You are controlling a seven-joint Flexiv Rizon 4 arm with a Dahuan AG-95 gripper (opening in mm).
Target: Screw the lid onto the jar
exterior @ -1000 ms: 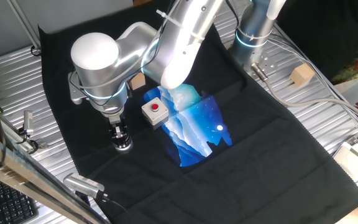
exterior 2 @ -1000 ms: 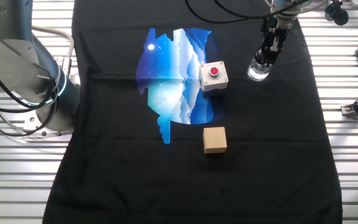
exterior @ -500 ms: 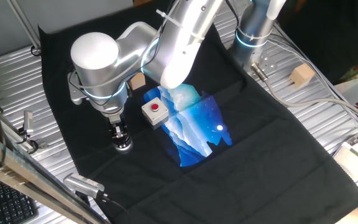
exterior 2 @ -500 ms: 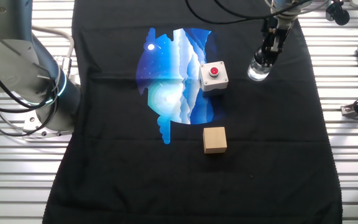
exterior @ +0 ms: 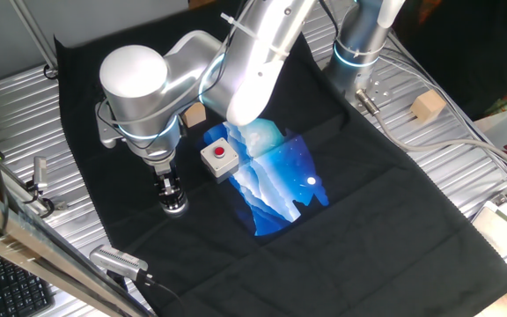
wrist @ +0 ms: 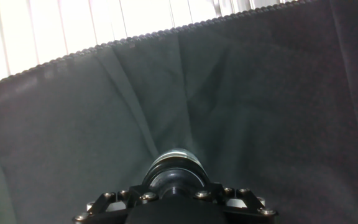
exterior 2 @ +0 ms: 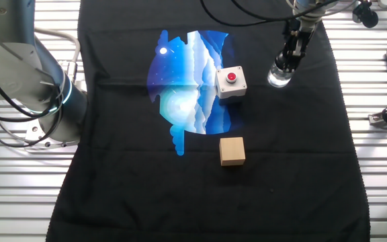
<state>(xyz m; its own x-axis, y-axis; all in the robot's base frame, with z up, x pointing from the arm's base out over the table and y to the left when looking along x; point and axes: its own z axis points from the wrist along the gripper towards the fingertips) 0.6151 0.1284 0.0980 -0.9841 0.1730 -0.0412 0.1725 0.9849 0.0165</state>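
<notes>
The jar [exterior: 176,208] [exterior 2: 280,78] is small and clear and stands upright on the black cloth, near the cloth's edge. My gripper [exterior: 171,195] [exterior 2: 287,62] points straight down onto the jar's top, its dark fingers close together around it. In the hand view a round dark lid [wrist: 176,171] with a pale rim sits between the jaws, over the jar. The lid cannot be made out apart from the fingers in either fixed view.
A white box with a red button [exterior: 219,158] [exterior 2: 231,82] stands close beside the jar. A tan wooden cube [exterior 2: 232,150] [exterior: 194,114] lies further off on the cloth. Another wooden block [exterior: 428,106] rests on the metal table. The cloth's hem [wrist: 135,36] runs just beyond the jar.
</notes>
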